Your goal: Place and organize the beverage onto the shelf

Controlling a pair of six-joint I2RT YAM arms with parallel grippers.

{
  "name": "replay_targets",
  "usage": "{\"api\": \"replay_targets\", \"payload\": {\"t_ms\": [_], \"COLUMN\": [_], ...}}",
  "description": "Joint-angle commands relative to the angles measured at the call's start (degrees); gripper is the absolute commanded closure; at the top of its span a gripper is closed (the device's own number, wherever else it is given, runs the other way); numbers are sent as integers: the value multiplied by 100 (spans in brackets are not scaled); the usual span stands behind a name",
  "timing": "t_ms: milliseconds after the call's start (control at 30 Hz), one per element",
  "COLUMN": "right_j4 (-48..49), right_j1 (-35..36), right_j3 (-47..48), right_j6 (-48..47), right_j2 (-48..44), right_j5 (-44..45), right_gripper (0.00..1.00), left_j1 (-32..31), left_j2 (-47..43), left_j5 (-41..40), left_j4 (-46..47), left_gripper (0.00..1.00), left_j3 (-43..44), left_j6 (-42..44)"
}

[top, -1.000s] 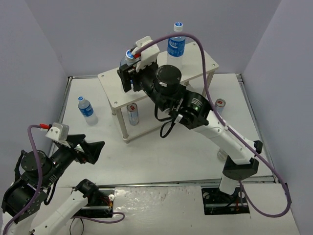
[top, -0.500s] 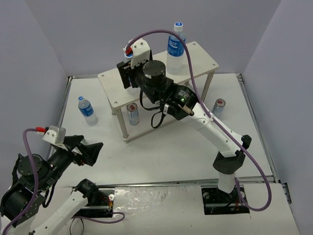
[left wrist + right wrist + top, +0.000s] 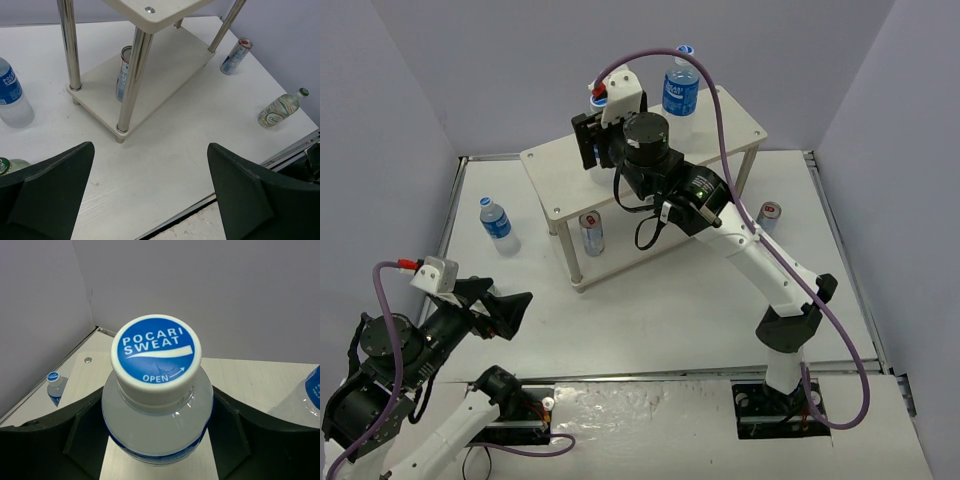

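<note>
Held bottle [image 3: 156, 390]: a tall clear drink over the left part of the shelf [image 3: 560, 178] top board.
Hard to see: from above, the right arm covers nearly all of it. I cannot tell if its bottom touches the board.
Which way: it stands straight, cap up, its long side going up and down.
Writing: the blue and white cap [image 3: 156, 351] says "POCARI SWEAT" and "OPEN" with a small arrow.
Right gripper [image 3: 157, 420]: closed around the bottle, with a dark finger [image 3: 82, 437] on each side below the neck.
Second tall bottle [image 3: 680, 95]: upright on the same board, further right. Its blue label is too small to read.
Shelf can [image 3: 591, 232]: upright on the bottom board.
Table can [image 3: 769, 215]: on the table [image 3: 650, 310] by the right legs.
Small bottle [image 3: 497, 225]: stands on the table left of the shelf.
Green-capped bottle [image 3: 279, 107]: upright on the table.
Left gripper [image 3: 150, 150]: wide open, holding nothing, well above the table.
</note>
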Motion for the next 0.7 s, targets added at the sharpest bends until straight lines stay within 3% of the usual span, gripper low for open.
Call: {"api": "replay_targets", "payload": {"t_ms": [0, 667], "right_j4": [721, 712], "right_j1": [-51, -218], "right_j3": [110, -504], "right_j6": [-14, 47], "right_j2": [-99, -230], "right_j5": [67, 50], "right_gripper": [35, 31], "left_j1": [-13, -13], "left_j2": [23, 172], "left_j5": [9, 71], "left_j4": [62, 220], "left_gripper": [6, 6], "left_j3": [24, -3], "left_j6": [52, 105]}}
